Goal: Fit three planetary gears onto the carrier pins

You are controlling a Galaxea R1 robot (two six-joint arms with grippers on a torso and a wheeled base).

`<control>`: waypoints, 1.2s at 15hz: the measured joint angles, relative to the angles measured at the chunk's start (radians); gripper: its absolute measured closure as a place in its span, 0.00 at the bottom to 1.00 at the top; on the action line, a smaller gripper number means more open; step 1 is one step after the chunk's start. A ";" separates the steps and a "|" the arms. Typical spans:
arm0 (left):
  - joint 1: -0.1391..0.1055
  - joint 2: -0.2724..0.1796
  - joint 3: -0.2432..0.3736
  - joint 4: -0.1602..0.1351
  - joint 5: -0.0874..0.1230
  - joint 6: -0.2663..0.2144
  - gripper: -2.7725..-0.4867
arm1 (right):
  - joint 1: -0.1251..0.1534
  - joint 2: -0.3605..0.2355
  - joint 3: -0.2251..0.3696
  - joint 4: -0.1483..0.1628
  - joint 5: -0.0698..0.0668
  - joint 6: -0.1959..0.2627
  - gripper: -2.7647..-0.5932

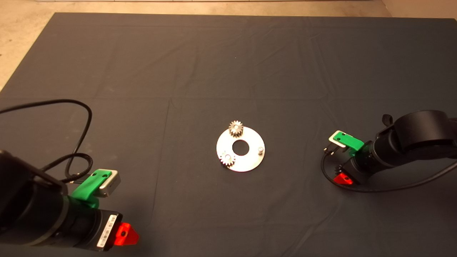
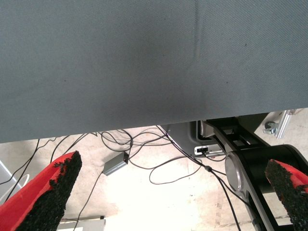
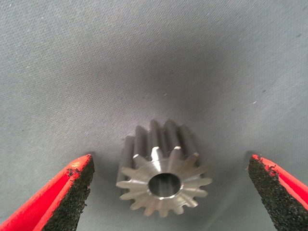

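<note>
Right hand (image 3: 168,192) gaping wide around third small silvery toothed gear (image 3: 162,179), right of the plate; left hand (image 2: 173,197) open, empty, parked at near-left corner.

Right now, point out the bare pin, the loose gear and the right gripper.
bare pin (image 1: 261,149), head view, its top.
loose gear (image 3: 163,185), right wrist view, face beside the bore.
right gripper (image 3: 168,192), right wrist view, between its open fingertips.

Table cover: dark grey, creased cloth mat (image 1: 200,67) spread wide.
Floor: pale beige, speckled concrete floor (image 1: 21,21) beyond the mat's far edge.
Below the mat's edge: tangled thin black cables (image 2: 144,144) and a small grey box (image 2: 115,165) on pale floor.
</note>
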 joint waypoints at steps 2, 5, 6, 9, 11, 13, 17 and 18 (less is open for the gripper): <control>0.000 0.000 0.000 0.000 0.000 0.000 0.01 | 0.000 0.002 0.000 0.022 0.001 0.024 0.23; 0.000 0.000 0.000 0.000 0.000 0.000 0.01 | 0.000 0.002 0.000 0.041 0.000 0.034 0.30; 0.000 0.000 0.000 0.000 0.000 0.000 0.01 | 0.000 0.002 0.000 0.044 0.000 0.035 0.31; 0.000 0.000 0.000 0.000 0.000 0.000 0.01 | 0.000 0.002 0.000 0.048 0.000 0.036 0.35; 0.000 0.000 0.000 -0.001 0.000 0.000 0.01 | 0.000 0.002 0.000 0.049 0.000 0.036 0.37; 0.000 0.000 0.000 -0.001 0.000 0.000 0.01 | 0.000 0.002 0.000 0.051 0.000 0.036 0.42; 0.000 0.000 0.000 -0.002 0.000 0.000 0.01 | 0.000 0.002 -0.013 0.053 0.000 0.036 0.50; 0.000 0.000 0.000 -0.003 0.000 0.000 0.01 | 0.000 0.002 -0.019 0.053 0.000 0.036 0.50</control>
